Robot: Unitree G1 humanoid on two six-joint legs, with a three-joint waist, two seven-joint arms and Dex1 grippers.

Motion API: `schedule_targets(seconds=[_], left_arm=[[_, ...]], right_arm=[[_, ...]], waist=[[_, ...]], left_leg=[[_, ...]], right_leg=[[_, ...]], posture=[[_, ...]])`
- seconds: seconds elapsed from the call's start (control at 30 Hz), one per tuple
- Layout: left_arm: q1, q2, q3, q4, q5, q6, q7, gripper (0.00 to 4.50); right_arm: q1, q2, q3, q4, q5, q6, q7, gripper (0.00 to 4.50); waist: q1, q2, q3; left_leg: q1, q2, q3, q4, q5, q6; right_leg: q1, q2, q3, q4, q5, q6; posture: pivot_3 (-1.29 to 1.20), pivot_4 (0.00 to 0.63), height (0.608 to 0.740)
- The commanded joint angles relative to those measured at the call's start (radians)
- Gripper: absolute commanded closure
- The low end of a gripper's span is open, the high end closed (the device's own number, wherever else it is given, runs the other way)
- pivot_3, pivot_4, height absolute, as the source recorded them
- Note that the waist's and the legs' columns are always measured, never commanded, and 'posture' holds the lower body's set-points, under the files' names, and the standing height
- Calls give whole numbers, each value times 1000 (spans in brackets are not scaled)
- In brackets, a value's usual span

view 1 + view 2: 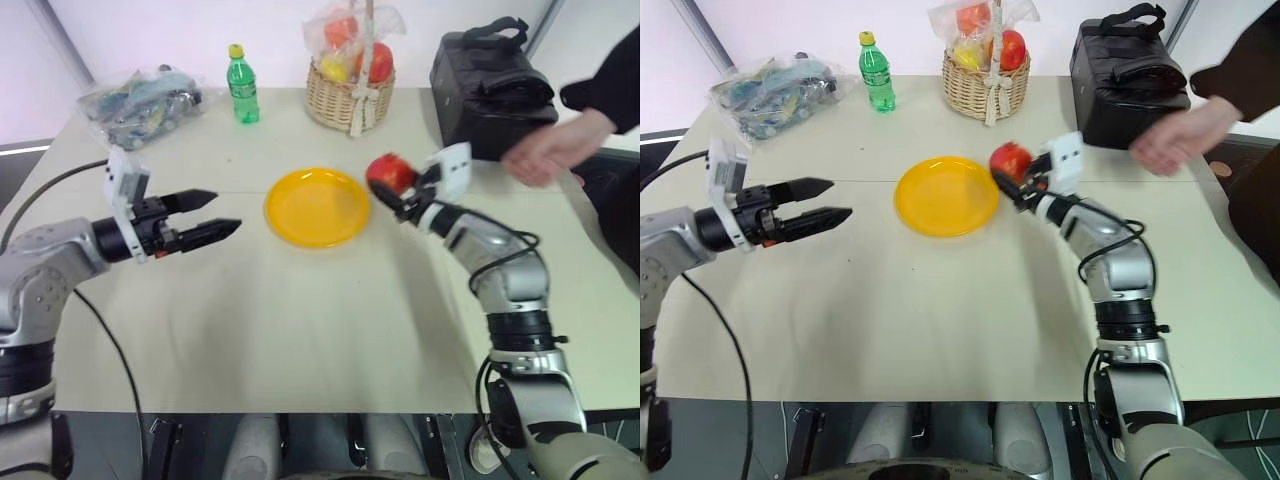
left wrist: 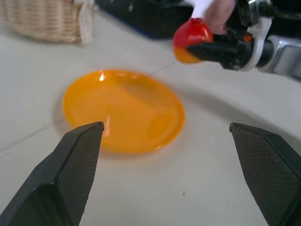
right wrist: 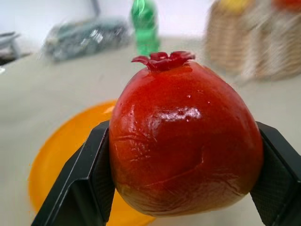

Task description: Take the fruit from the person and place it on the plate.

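- While the right gripper point(image 1: 398, 196) clamps it between both fingers, the fruit point(image 1: 390, 173) hangs just past the plate's point(image 1: 317, 207) right rim, above the table point(image 1: 300, 330).
- It is one glossy red fruit with a small crown on top and a yellow-orange patch.
- The one yellow plate holds nothing.
- One wicker basket point(image 1: 348, 96) holds plastic-wrapped fruits.
- One green bottle point(image 1: 241, 85), one black bag point(image 1: 490, 90), one clear bag point(image 1: 140, 103).
- The left gripper point(image 1: 205, 217) is spread open, holding nothing.
- The person's hand point(image 1: 545, 152) hovers near the black bag.
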State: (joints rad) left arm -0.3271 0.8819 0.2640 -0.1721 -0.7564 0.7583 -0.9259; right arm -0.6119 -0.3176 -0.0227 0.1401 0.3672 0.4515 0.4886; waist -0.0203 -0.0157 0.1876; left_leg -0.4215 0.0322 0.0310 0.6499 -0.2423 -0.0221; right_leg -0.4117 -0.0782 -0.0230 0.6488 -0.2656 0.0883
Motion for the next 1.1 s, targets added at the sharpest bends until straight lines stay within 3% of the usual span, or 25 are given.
schedule_targets(seconds=[0.03, 0.4, 0.5, 0.9, 1.1], left_arm=[[70, 51, -5, -39, 100, -72, -10, 0], [148, -7, 35, -131, 114, -77, 79, 0], [157, -10, 46, -142, 112, -79, 84, 0], [93, -61, 97, -111, 81, -84, 137, 0], [69, -97, 128, -61, 115, -124, 201, 0]], right_arm=[[-43, 30, 80, 64, -99, -107, 10, 1502], [-126, 103, 133, 248, -191, -232, 68, 1502], [-136, 105, 121, 264, -193, -241, 82, 20], [-192, 79, 9, 125, -115, -141, 68, 20], [-196, -22, -91, -25, -44, -27, 65, 20]], waist=[[0, 0, 0], [5, 0, 0], [3, 0, 0], [5, 0, 0], [8, 0, 0]], left_leg=[[0, 0, 0, 0, 0, 0], [-1, 0, 0, 0, 0, 0], [-1, 0, 0, 0, 0, 0], [-1, 0, 0, 1, 0, 0], [-1, 0, -1, 0, 0, 0]], right_leg=[[0, 0, 0, 0, 0, 0], [0, -1, 0, -1, 0, 0], [0, -1, 0, 0, 0, 0], [0, -1, 0, 0, 0, 0], [0, -1, 0, 0, 0, 0]], posture=[[0, 150, 740], [0, 150, 740], [0, 150, 740], [0, 150, 740], [0, 150, 740]])
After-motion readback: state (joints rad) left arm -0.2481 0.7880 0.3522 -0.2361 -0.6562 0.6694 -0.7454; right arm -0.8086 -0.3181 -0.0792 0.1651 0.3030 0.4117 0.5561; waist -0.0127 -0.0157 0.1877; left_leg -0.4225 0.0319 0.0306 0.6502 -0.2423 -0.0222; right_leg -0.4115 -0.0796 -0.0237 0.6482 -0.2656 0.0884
